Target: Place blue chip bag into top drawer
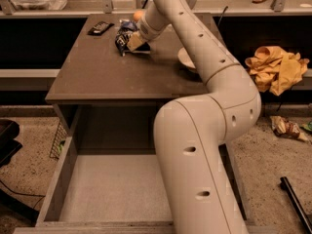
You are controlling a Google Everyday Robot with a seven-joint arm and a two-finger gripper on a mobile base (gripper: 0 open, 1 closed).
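Camera view is showing me the gripper against the blue chip bag far back on the worktop; clenched or released, I cannot tell. Below, the top drawer is waiting open.

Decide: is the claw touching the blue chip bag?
Touching. The camera view shows the claw at the far end of the tabletop, overlapping the blue chip bag, no gap.

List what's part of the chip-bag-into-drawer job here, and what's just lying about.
Job:
blue chip bag, at the back of the table
gripper, right against the bag
top drawer, pulled open below

Lying about:
black packet, left of the bag
white bowl, partly behind the arm
yellow cloth
wrapper, on the floor
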